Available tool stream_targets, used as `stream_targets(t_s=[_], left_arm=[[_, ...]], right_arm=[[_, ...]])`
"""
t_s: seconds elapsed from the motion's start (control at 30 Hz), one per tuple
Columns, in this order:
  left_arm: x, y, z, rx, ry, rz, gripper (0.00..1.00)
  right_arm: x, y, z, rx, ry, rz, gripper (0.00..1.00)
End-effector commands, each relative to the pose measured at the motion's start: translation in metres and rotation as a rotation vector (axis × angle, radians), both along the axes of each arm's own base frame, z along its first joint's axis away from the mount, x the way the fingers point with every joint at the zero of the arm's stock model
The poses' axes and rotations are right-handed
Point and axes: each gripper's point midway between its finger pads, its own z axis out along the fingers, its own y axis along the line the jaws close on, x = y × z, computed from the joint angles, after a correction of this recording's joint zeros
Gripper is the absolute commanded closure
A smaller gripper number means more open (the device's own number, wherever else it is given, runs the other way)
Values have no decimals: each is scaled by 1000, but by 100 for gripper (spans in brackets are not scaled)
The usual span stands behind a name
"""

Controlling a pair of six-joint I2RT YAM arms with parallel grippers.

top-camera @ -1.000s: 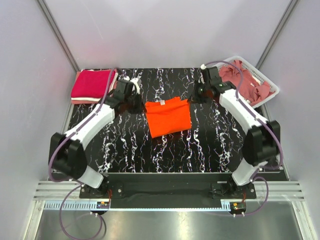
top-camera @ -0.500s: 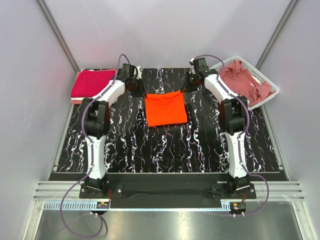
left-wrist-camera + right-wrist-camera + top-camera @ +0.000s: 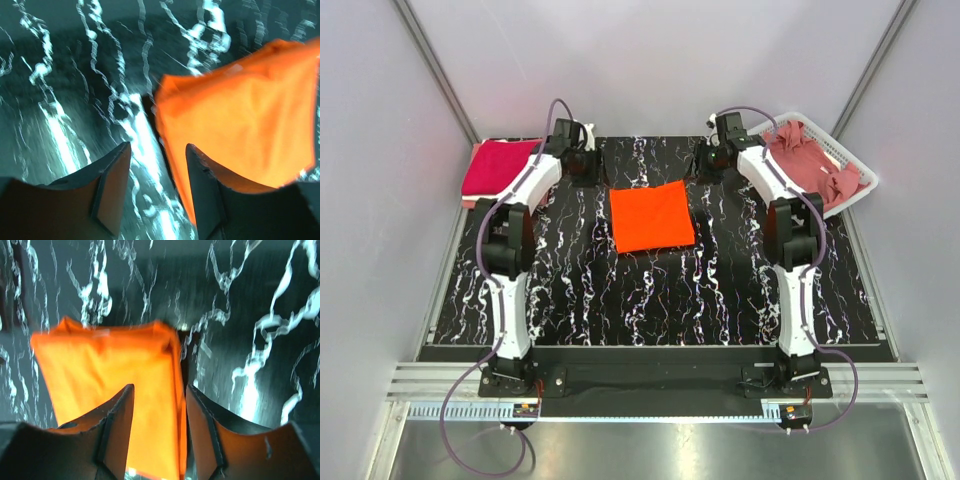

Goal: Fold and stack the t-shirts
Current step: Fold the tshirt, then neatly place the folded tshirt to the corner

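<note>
While the black marbled worktop (image 3: 570, 290) carries the bright orange t-shirt (image 3: 651, 216), folded into a flat square near its middle, the white lattice basket (image 3: 860, 172) at the far right corner holds crumpled dusty rose t-shirts (image 3: 805, 155), and a folded crimson t-shirt (image 3: 500, 167) lies at the far left corner. Both arms reach to the far edge, where the left end effector (image 3: 157, 147) and the right end effector (image 3: 160, 387) are released, fingers apart and grasping nothing. Each one is near a far corner of the orange t-shirt and does not touch it.
</note>
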Motion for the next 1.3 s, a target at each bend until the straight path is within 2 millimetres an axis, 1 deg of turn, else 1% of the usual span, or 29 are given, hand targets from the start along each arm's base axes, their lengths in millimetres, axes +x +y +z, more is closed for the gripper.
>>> stream_targets(t_s=[0.0, 0.07, 0.13, 0.17, 0.2, 0.23, 0.3, 0.43, 0.5, 0.53, 0.6, 0.63, 0.67, 0.7, 0.77, 0.8, 0.83, 0.87, 0.9, 0.93, 0.97, 1.0, 1.03, 1.1, 1.13, 1.17, 1.2, 1.23, 1.27], left_arm=[[-27, -23, 41, -46, -53, -77, 49], [-38, -35, 33, -64, -29, -114, 51], [-41, -43, 17, -95, 7, -143, 57], [-39, -44, 11, -97, 17, -144, 58], [-32, -45, 13, -102, 7, -144, 61], [-30, -46, 1, -99, 27, -141, 63], [-21, -48, 1, -102, 19, -136, 63], [-9, -47, -23, -75, 36, -121, 63], [-2, -48, -24, -64, 22, -126, 63], [1, -44, -33, -47, 27, -117, 65], [11, -41, -37, -23, 8, -112, 66], [14, -39, -46, -7, 16, -106, 66], [16, -39, -46, -10, 12, -106, 66], [20, -40, -44, -20, 6, -104, 66], [20, -42, -31, -48, -6, -107, 64], [20, -41, -22, -56, -17, -107, 63], [21, -40, -3, -67, -48, -106, 62], [22, -39, 7, -68, -67, -101, 60], [23, -37, 16, -67, -85, -94, 57], [25, -30, 36, -61, -123, -76, 55], [25, -26, 42, -54, -133, -69, 54], [24, -21, 47, -47, -138, -59, 49], [21, -15, 59, -47, -152, -54, 47], [6, -10, 50, -38, -104, -54, 44], [-2, -8, 58, -54, -104, -62, 43], [-20, -7, 39, -59, -42, -67, 42], [-27, -8, 36, -68, -34, -73, 42], [-36, -10, 41, -86, -39, -88, 41], [-52, -10, 20, -93, 17, -88, 40]], right_arm=[[-34, 2, 36, 34, -16, 81, 50], [-41, 2, 32, 40, -12, 98, 56], [-51, 7, 28, 68, 5, 128, 73], [-51, 9, 27, 78, 7, 139, 75], [-48, 12, 25, 91, 6, 148, 77], [-45, 14, 22, 95, 7, 151, 79], [-38, 17, 12, 106, 22, 151, 81], [-25, 24, -7, 127, 44, 151, 82], [-14, 28, -17, 138, 39, 149, 83], [-10, 30, -21, 149, 44, 135, 82], [6, 32, -32, 156, 28, 113, 82], [12, 31, -35, 153, 23, 94, 82], [22, 30, -31, 160, 6, 67, 82], [26, 28, -39, 158, 19, 43, 83], [37, 21, -31, 185, 12, -13, 84], [40, 18, -26, 192, 5, -27, 84], [43, 16, -19, 196, -7, -40, 83], [42, 17, -13, 202, -11, -40, 83], [42, 17, 2, 214, -34, -30, 82], [41, 18, 8, 217, -42, -24, 80], [36, 17, 8, 213, -34, -21, 78], [33, 16, 26, 218, -56, -21, 76], [30, 15, 31, 216, -61, -25, 74], [17, 13, 43, 217, -57, -30, 68], [12, 11, 45, 220, -49, -32, 66], [-2, 10, 50, 221, -35, -33, 62], [-10, 9, 51, 225, -27, -31, 60], [-17, 10, 51, 235, -15, -37, 59], [-31, 9, 35, 234, 19, -37, 57]])
